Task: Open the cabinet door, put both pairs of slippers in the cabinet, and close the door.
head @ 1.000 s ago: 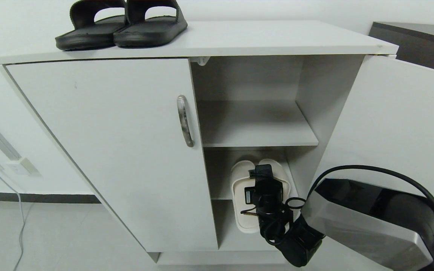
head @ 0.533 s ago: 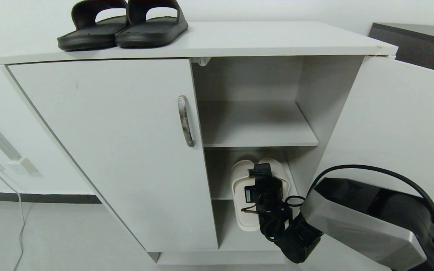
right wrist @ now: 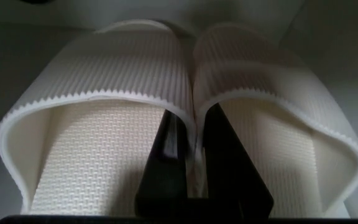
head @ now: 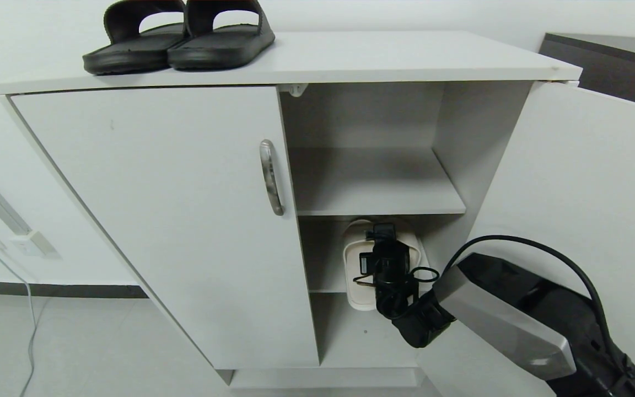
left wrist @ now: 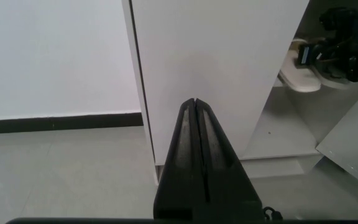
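Slippers [right wrist: 98,155], the white pair, are clamped in right pincer [right wrist: 193,134] inside cabinet [head: 350,55].

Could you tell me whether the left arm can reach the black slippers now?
Probably yes: the black slippers sit uncovered on the cabinet top, left end, and the left claw is shut on nothing, though low before the closed door.

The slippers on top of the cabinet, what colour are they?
The slippers are plain black; the head view shows them best.

Two black slippers [head: 179,41], two white slippers [head: 356,292] (a pair each), one cabinet [head: 405,52], two doors [head: 157,220], one door handle [head: 270,176]
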Robot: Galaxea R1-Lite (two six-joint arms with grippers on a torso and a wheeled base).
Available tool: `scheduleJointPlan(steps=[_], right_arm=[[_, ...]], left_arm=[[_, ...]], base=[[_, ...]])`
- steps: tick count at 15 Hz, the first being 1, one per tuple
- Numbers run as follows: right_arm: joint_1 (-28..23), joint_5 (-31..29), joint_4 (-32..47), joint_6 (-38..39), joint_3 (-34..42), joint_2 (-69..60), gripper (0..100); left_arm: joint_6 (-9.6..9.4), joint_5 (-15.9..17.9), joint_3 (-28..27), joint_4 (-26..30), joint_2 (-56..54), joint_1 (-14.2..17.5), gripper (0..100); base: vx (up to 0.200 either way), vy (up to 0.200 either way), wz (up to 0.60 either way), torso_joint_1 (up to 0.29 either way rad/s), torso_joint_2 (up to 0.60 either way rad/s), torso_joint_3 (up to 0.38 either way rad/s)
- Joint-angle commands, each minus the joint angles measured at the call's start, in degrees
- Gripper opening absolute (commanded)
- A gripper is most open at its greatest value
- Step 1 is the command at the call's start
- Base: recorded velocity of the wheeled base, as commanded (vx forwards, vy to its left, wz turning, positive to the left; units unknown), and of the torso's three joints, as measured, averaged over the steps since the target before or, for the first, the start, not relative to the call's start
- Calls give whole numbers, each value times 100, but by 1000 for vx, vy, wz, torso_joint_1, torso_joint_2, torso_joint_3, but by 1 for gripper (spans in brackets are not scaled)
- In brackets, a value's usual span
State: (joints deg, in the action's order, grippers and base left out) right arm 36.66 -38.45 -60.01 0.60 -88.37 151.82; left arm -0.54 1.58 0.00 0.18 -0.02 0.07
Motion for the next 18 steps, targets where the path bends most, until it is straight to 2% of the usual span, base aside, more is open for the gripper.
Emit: scheduleJointPlan(steps=[1, 7, 11, 16, 17, 18], right_arm=[[-106, -5, 148, -7, -471, 234, 0], [-115, 4, 790, -7, -1191, 348, 0], [-124, 4, 921, -7, -1622, 629, 0], [-124, 4, 1027, 37, -1692, 682, 0], [-124, 4, 1027, 37, -1692, 682, 100], [-133, 4, 1027, 37, -1684, 682, 100]], left_arm=[[1, 0, 0, -1, 11, 1, 0], [10, 0, 0, -1, 2, 1, 0], [10, -9, 0, -1, 11, 1, 0], [10, -9, 0, -1, 2, 1, 0], [10, -9, 0, -1, 2, 1, 0], [10, -9, 0, -1, 2, 1, 0]], base=[[0, 0, 0, 0, 0, 0], [0, 0, 0, 0, 0, 0], [0, 0, 0, 0, 0, 0], [0, 0, 0, 0, 0, 0], [0, 0, 0, 0, 0, 0], [0, 0, 0, 0, 0, 0]])
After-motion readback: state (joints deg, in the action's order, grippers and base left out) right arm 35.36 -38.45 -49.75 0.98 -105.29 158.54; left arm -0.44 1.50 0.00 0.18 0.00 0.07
